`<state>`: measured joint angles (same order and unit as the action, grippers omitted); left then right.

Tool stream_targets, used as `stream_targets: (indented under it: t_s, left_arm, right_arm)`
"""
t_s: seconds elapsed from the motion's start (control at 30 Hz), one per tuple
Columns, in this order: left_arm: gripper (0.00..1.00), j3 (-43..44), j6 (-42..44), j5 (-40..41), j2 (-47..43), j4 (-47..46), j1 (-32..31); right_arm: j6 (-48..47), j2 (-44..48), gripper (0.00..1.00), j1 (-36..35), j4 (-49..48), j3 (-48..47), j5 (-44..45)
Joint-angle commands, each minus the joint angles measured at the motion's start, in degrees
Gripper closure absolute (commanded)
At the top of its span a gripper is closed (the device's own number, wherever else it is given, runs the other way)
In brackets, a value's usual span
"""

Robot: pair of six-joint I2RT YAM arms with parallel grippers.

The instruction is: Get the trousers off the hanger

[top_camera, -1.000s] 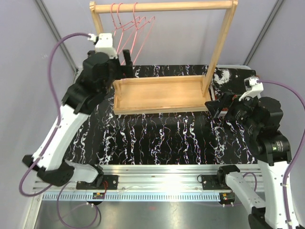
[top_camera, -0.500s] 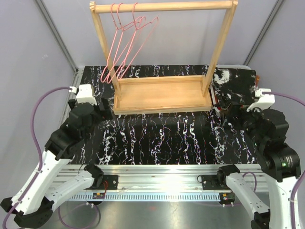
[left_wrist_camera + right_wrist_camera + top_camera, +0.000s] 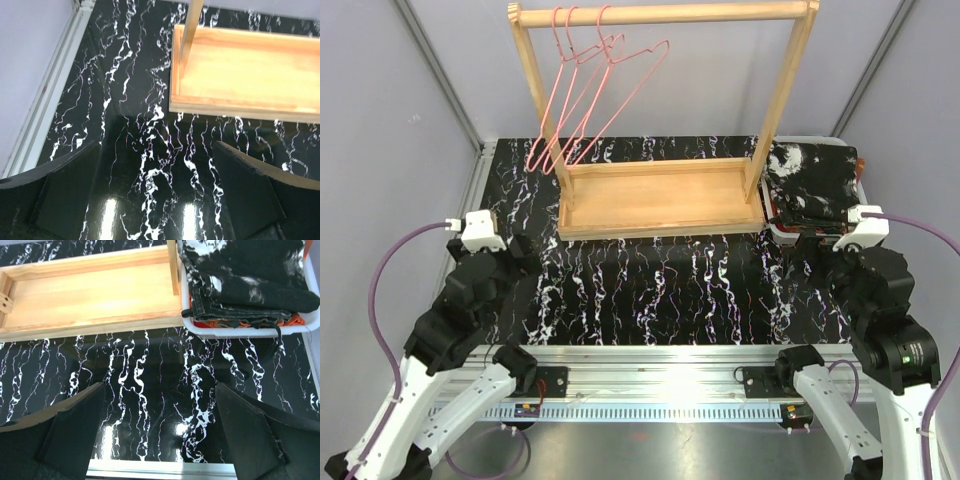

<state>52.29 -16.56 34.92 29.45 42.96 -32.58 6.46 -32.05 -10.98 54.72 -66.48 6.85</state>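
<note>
Trousers (image 3: pixel 250 280) folded, speckled black cloth atop stack in white bin (image 3: pixel 240 333); pink wire hangers (image 3: pixel 575 110); left pincer (image 3: pixel 157 195), right pincer (image 3: pixel 160 432) apart

We see smooth pale wood on the far rack (image 3: pixel 660 195), thin pink wire hangers (image 3: pixel 582 100), a glossy black white-veined tabletop (image 3: pixel 145 165) throwing lamp glare, soft matt cloth trousers (image 3: pixel 250 275) far right in a smooth white plastic bin (image 3: pixel 235 333), and a ribbed metal near rail (image 3: pixel 650 365).
</note>
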Motion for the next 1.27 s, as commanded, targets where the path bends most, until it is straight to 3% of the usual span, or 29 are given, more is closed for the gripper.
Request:
stream_targets:
  t_s: [0.0,0.63,1.23]
  left_arm:
    - [0.01,-1.1,1.6,-3.3,-1.4,-4.5,2.0]
    - [0.01,-2.7,2.8,-8.6,-1.1,-6.8,5.7]
    - [0.01,-2.4,2.2,-8.5,0.0,-6.6,6.2]
  right_arm:
    - [-1.7,0.6,0.01,-0.6,-3.0,-1.2,-0.1]
    - [-1.4,-2.5,0.0,-0.6,-5.9,-0.9,-0.6]
    - [-1.8,-3.1,0.0,-0.6,-6.0,-0.1,-0.6]
